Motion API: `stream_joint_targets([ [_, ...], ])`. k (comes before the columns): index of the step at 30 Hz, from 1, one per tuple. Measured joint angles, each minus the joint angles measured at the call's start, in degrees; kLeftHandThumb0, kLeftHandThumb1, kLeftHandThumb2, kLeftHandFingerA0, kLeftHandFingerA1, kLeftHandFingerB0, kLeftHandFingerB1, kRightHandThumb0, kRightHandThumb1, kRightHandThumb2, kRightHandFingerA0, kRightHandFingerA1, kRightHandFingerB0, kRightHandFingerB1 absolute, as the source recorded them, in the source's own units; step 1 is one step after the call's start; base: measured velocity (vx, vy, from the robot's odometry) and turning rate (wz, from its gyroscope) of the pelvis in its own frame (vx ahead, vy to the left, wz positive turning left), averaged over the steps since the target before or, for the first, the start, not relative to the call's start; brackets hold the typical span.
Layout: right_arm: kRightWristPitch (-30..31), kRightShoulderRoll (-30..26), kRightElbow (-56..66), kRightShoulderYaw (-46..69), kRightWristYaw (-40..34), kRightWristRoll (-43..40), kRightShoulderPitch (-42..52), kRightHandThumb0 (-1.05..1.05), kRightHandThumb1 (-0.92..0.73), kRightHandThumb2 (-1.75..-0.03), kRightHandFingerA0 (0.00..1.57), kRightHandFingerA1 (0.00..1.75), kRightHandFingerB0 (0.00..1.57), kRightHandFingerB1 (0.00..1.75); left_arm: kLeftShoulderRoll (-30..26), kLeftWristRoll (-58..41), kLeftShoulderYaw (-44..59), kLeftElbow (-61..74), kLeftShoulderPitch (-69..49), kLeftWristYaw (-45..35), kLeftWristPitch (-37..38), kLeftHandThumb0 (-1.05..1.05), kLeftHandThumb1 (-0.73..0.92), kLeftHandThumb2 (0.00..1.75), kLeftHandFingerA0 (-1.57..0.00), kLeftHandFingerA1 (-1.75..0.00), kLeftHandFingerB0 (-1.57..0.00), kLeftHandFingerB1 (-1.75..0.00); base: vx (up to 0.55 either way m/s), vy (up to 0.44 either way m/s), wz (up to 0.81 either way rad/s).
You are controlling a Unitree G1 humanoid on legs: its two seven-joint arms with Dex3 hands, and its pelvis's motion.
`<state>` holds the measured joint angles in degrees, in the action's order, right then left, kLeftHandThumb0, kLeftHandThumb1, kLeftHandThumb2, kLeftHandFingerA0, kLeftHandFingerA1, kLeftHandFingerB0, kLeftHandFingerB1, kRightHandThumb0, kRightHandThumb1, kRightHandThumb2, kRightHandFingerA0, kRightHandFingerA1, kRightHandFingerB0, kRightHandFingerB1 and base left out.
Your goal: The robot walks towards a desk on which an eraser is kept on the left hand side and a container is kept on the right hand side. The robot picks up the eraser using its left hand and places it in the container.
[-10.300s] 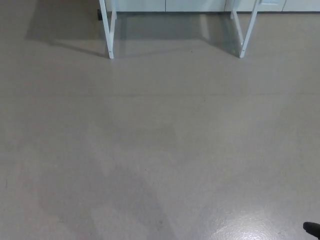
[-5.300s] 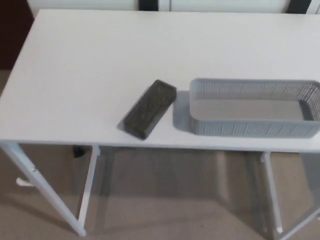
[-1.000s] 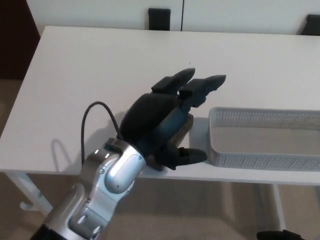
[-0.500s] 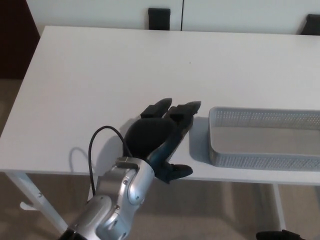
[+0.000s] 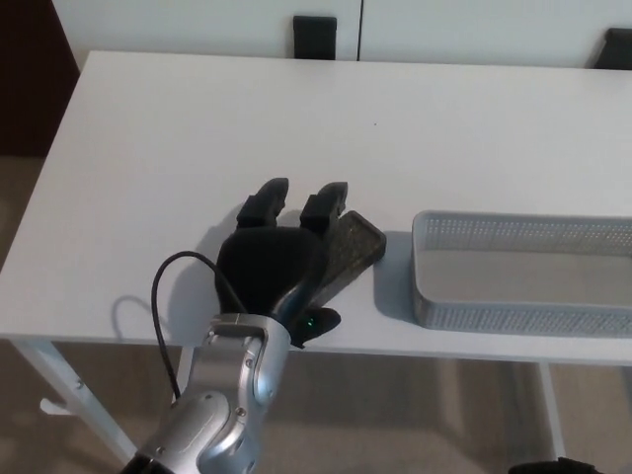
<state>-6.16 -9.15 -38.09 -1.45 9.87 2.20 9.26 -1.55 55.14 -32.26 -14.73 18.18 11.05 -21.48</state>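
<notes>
The left hand [image 5: 279,265] lies over the eraser [image 5: 348,253], just left of the container [image 5: 513,316]; its fingers [image 5: 323,202] stretch out beside the eraser.

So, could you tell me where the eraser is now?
Head view: the dark rectangular eraser lies on the white desk, under the left hand, left of the grey mesh container.

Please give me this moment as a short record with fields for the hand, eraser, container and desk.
left hand: over the eraser, fingers stretched out beside it; grasp not confirmed
eraser: dark block, flat on the desk, mostly covered by the hand
container: grey mesh tray, empty, right of the eraser, a gap between
desk: white
right hand: barely in view, at the bottom right edge
</notes>
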Motion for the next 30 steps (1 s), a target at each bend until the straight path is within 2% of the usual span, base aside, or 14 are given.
stream_joint_targets([
  [9, 0.0, -0.4, 0.2, -0.5, 0.3, 0.6, -0.2, -0.26, -0.48, -0.54, 0.77, 0.59, 0.63, 0.53, 0.0, 1.4, -0.9, -2.1, 0.1, 1.5, -1.1, -0.55, 0.36, 0.75, -0.01, -0.22, -0.05, -0.22, 0.00, 0.000, 0.00],
  [10, 0.0, -0.5, 0.2, -0.6, 0.5, 0.7, -0.2, -0.27, -0.48, -0.54, 0.76, 0.58, 0.62, 0.53, 0.1, 1.4, -1.0, -2.3, 0.2, 1.5, -1.2, -0.60, 0.41, 0.60, -0.08, -0.24, -0.07, -0.21, 0.00, 0.000, 0.00],
  [12, 0.1, -0.8, 0.5, -1.1, 0.8, 0.9, -0.2, -0.27, -0.48, -0.54, 0.76, 0.58, 0.62, 0.53, 0.3, 1.4, -1.1, -3.1, 0.8, 1.0, -1.6, -0.61, 0.39, 0.72, -0.07, -0.28, -0.07, -0.22, 0.00, 0.000, 0.00],
  [14, 0.1, -1.1, 0.8, -1.4, 1.0, 1.1, -0.2, -0.24, -0.48, -0.54, 0.76, 0.58, 0.63, 0.53, 0.5, 1.4, -1.3, -3.8, 1.6, 0.4, -2.0, -0.61, 0.48, 0.55, -0.08, -0.27, -0.09, -0.25, 0.00, 0.000, 0.00],
  [15, 0.3, -1.2, 1.0, -1.6, 1.2, 1.2, -0.1, -0.25, -0.48, -0.53, 0.75, 0.58, 0.62, 0.52, 0.7, 1.3, -1.3, -4.2, 2.1, -0.1, -2.1, -0.69, 0.45, 0.75, -0.05, -0.36, -0.05, -0.28, 0.00, 0.000, 0.00],
  [16, 0.4, -1.3, 1.0, -1.7, 1.3, 1.2, -0.2, -0.25, -0.49, -0.54, 0.74, 0.57, 0.61, 0.52, 0.8, 1.1, -1.3, -4.5, 2.5, -0.8, -2.2, -0.61, 0.48, 0.56, -0.10, -0.29, -0.09, -0.25, 0.00, 0.000, 0.00],
  [17, 0.6, -1.4, 1.0, -1.8, 1.5, 1.3, -0.2, -0.26, -0.49, -0.54, 0.73, 0.56, 0.60, 0.51, 0.9, 0.8, -1.2, -4.8, 2.8, -1.5, -2.3, -0.59, 0.39, 0.74, -0.02, -0.38, -0.10, -0.28, 0.00, 0.000, 0.00],
  [18, 0.8, -1.6, 1.1, -2.1, 1.7, 1.4, -0.2, -0.25, -0.49, -0.54, 0.75, 0.56, 0.61, 0.51, 1.2, 0.4, -0.9, -5.1, 3.3, -2.2, -2.3, -0.64, 0.42, 0.68, -0.09, -0.36, -0.07, -0.31, 0.00, 0.000, 0.00],
  [19, 1.0, -1.7, 1.2, -2.2, 1.9, 1.5, -0.3, -0.25, -0.49, -0.53, 0.75, 0.56, 0.61, 0.51, 1.3, -0.1, -0.5, -5.5, 3.7, -2.9, -2.3, -0.32, 0.24, 0.84, 0.00, -0.48, 0.00, -0.47, 0.00, 0.000, 0.00],
  [21, 1.4, -2.1, 1.2, -2.4, 2.4, 1.7, -0.6, -0.23, -0.48, -0.53, 0.76, 0.56, 0.61, 0.51, 1.6, -1.2, 0.3, -6.3, 4.7, -4.6, -2.3, -0.32, 0.25, 0.85, 0.00, -0.48, 0.00, -0.47, 0.00, 0.000, 0.00],
  [22, 1.6, -2.2, 1.2, -2.4, 2.6, 1.7, -0.7, -0.23, -0.48, -0.53, 0.76, 0.56, 0.61, 0.51, 1.7, -1.7, 0.6, -6.6, 5.1, -5.2, -2.3, -0.65, 0.42, 0.70, -0.16, -0.39, -0.10, -0.34, 0.00, 0.000, 0.00],
  [28, 3.4, -2.3, 2.6, -2.8, 3.8, 1.9, -1.2, -0.23, -0.46, -0.53, 0.76, 0.55, 0.62, 0.50, 2.2, -4.5, 2.2, -10.6, 8.6, -10.0, -2.7, -0.66, 0.44, 0.75, -0.33, -0.46, -0.15, -0.37, 0.00, 0.000, 0.00],
  [29, 3.7, -2.4, 2.6, -2.9, 3.9, 1.9, -1.4, -0.23, -0.46, -0.53, 0.76, 0.55, 0.62, 0.51, 2.2, -4.9, 2.3, -11.4, 9.4, -10.9, -2.7, -0.57, 0.55, 0.57, -0.55, -0.42, -0.24, -0.29, 0.00, 0.000, 0.00],
  [30, 3.9, -2.4, 2.6, -2.9, 4.1, 1.9, -1.5, -0.23, -0.46, -0.53, 0.77, 0.55, 0.63, 0.51, 2.2, -5.2, 2.4, -12.0, 10.0, -11.6, -2.7, -0.51, 0.56, 0.57, -0.87, -0.71, -0.24, -0.30, 0.00, 0.000, 0.00],
])
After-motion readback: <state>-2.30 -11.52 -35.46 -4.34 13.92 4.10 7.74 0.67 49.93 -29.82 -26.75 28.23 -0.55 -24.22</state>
